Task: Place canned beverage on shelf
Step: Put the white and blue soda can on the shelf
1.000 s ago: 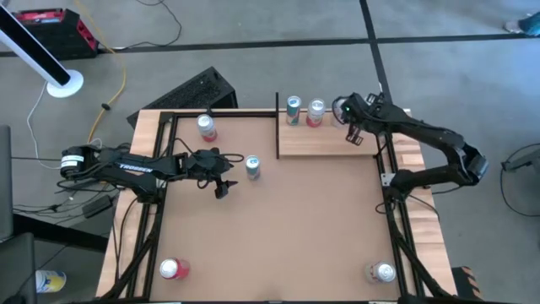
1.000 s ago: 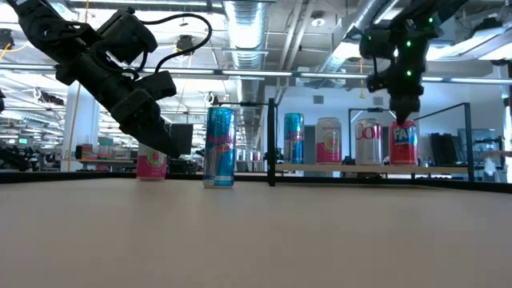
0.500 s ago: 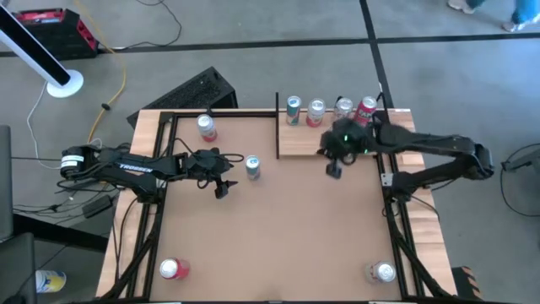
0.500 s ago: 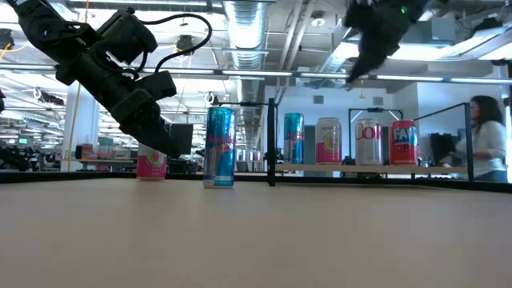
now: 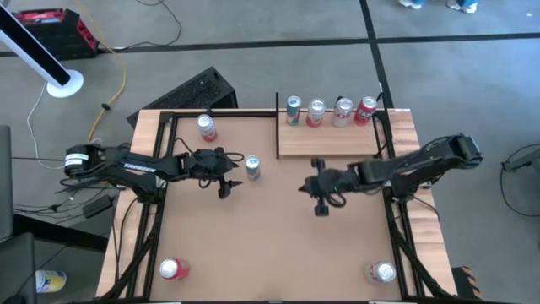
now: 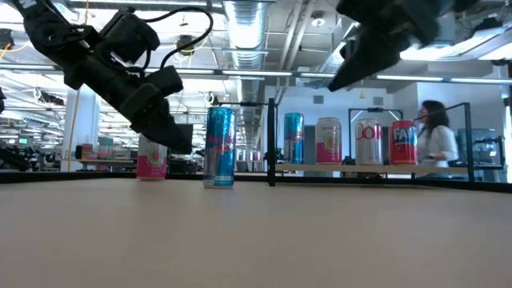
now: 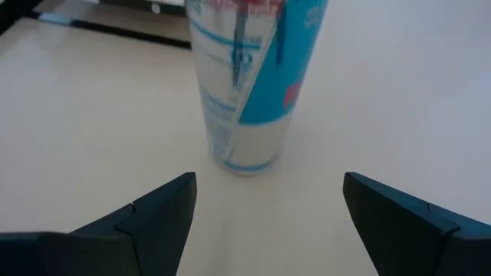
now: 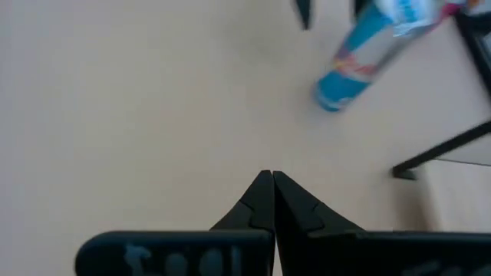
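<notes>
A blue-and-silver can (image 5: 252, 167) stands upright on the brown tabletop; it also shows in the low view (image 6: 219, 147) and the left wrist view (image 7: 249, 84). My left gripper (image 5: 229, 175) is open just left of it, and its fingers (image 7: 153, 218) stand short of the can without touching it. The pale wood shelf (image 5: 333, 142) at the far right carries several upright cans, among them a red one (image 5: 364, 109) at the right end. My right gripper (image 5: 307, 187) is shut and empty above the table's middle, on the near side of the shelf.
A pink can (image 5: 207, 127) stands at the far left, a red can (image 5: 173, 268) at the near left and another can (image 5: 381, 272) at the near right. A thin black post (image 5: 278, 127) edges the shelf's left side. A person (image 6: 434, 148) stands behind the table.
My right gripper has let go of the red can, which now stands at the shelf's right end. It has gone away from the shelf toward the table's near and left side, out over the middle.
</notes>
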You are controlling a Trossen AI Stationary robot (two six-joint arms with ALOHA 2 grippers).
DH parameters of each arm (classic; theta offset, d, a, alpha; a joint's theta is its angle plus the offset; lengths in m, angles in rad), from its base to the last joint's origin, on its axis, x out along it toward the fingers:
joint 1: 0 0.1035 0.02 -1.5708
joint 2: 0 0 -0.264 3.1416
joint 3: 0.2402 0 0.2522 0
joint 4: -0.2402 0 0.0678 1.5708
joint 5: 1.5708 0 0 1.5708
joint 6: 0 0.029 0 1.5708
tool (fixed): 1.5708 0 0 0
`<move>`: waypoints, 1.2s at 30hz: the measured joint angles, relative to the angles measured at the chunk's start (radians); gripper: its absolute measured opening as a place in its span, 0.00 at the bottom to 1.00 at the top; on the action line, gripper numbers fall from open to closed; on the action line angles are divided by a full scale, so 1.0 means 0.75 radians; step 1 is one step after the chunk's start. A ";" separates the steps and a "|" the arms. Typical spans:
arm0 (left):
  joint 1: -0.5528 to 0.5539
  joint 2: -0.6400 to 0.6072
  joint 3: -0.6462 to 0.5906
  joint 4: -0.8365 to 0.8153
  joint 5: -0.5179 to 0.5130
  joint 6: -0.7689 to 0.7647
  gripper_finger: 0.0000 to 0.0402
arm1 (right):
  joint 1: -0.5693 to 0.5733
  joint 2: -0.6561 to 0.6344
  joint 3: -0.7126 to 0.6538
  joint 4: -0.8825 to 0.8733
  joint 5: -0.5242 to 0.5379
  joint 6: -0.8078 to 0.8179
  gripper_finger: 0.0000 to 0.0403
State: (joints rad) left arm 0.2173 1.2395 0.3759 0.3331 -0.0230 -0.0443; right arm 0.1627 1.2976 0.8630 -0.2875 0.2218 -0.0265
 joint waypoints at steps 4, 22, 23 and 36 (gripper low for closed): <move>0.000 0.083 0.000 0.112 0.034 0.028 0.78 | 0.082 -0.003 -0.104 0.091 0.021 0.001 0.05; 0.000 0.100 0.145 0.271 0.012 0.147 0.78 | 0.092 -0.086 -0.444 0.366 0.033 0.061 0.05; -0.002 0.100 0.155 0.270 0.012 0.147 0.78 | 0.093 -0.086 -0.444 0.365 0.033 0.061 0.05; -0.003 0.129 0.178 0.245 -0.042 0.211 0.78 | 0.095 -0.086 -0.444 0.365 0.021 0.061 0.05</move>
State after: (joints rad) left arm 0.2150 1.3359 0.5095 0.5170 -0.0548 0.1140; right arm 0.2337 1.2331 0.5297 -0.0135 0.2373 0.0189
